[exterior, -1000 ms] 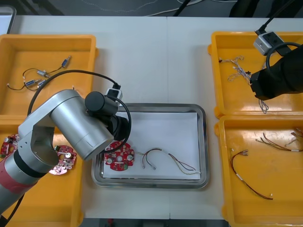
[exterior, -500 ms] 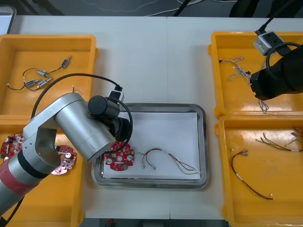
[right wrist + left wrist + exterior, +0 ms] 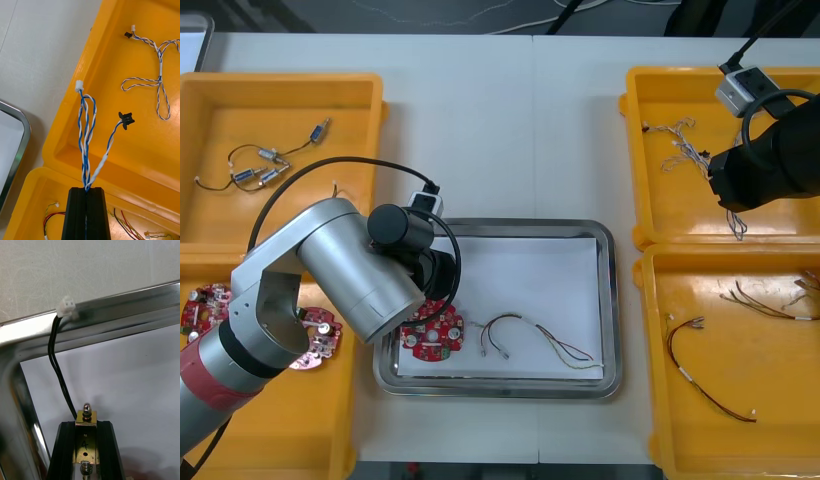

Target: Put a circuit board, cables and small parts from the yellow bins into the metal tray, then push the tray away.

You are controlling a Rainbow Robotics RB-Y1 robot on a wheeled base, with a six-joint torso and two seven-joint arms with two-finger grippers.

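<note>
Left claw (image 3: 86, 424): clenched on a small metal part (image 3: 86, 418) with a black cable (image 3: 56, 363) attached, low over the white inside of the metal tray (image 3: 608, 300), at the tray's left side; the cable's white plug (image 3: 66, 307) rests on the tray rim. Metal tray: middle of the tabletop, toward its near edge, holding a round red circuit board (image 3: 438, 338) and loose cables (image 3: 565, 350). Right claw (image 3: 86, 189): clenched on a twisted blue and white cable (image 3: 85, 123), above the far yellow bin (image 3: 632, 160) at the tabletop's right edge.
</note>
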